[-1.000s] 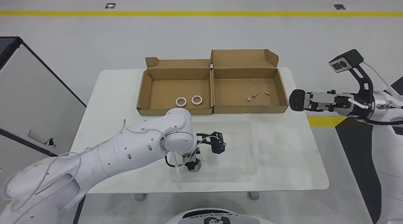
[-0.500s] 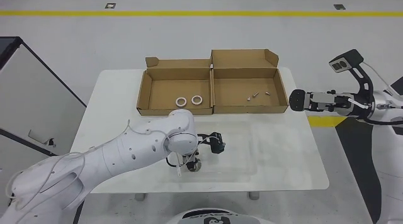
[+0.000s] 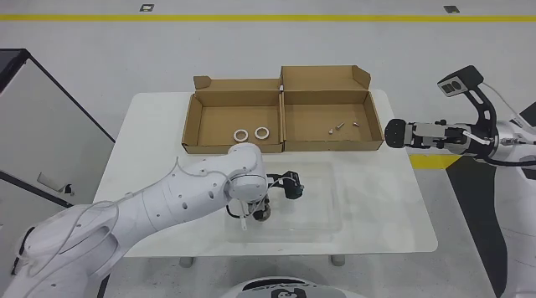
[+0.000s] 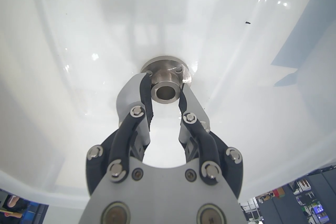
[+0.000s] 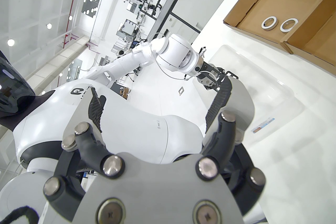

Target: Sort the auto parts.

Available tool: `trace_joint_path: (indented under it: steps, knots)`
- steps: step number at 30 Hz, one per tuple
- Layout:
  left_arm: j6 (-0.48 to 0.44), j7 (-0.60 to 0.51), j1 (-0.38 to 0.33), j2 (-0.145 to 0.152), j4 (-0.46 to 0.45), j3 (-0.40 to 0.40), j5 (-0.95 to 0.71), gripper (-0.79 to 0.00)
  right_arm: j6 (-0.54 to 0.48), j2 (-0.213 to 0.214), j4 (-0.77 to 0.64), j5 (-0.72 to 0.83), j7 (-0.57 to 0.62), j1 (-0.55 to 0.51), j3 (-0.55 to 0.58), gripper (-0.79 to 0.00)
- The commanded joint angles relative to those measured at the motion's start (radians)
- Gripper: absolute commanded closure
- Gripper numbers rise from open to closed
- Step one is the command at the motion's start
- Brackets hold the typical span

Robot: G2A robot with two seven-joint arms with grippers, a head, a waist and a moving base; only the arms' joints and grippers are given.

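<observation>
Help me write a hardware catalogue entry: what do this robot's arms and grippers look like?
The left arm and right arm have glossy white rounded shells; the left shows small dark dots and a thin white cable at its wrist. The left gripper and right gripper each have a grey metal plate with screws, black link bars with silver pins, and black ribbed pads.
</observation>
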Motion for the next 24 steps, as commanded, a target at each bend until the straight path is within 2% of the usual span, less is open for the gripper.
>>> trace_joint_path:
  steps: [1,5,6,9,17,24]
  knots:
    - [0.001,0.009,-0.002,-0.006,0.006,-0.001,0.004,-0.197,0.000,0.000,0.000,0.000,0.000,0.000,0.000,-0.785]
    - [-0.007,0.016,-0.006,-0.015,0.015,-0.006,-0.003,-0.219,0.000,0.000,0.000,0.000,0.000,0.000,0.000,-0.785]
    - [-0.008,0.014,-0.007,-0.016,0.016,-0.007,-0.004,-0.283,0.000,0.000,0.000,0.000,0.000,0.000,0.000,-0.785]
    - [-0.010,0.013,-0.003,-0.017,0.018,-0.011,-0.007,-0.323,0.000,0.000,0.000,0.000,0.000,0.000,0.000,-0.785]
    - [-0.008,0.023,0.008,-0.019,0.024,-0.018,0.008,-0.339,0.000,0.000,0.000,0.000,0.000,0.000,0.000,-0.785]
    - [-0.009,0.011,0.010,-0.028,0.036,-0.017,0.016,-0.320,0.000,0.000,0.000,0.000,0.000,0.000,0.000,-0.785]
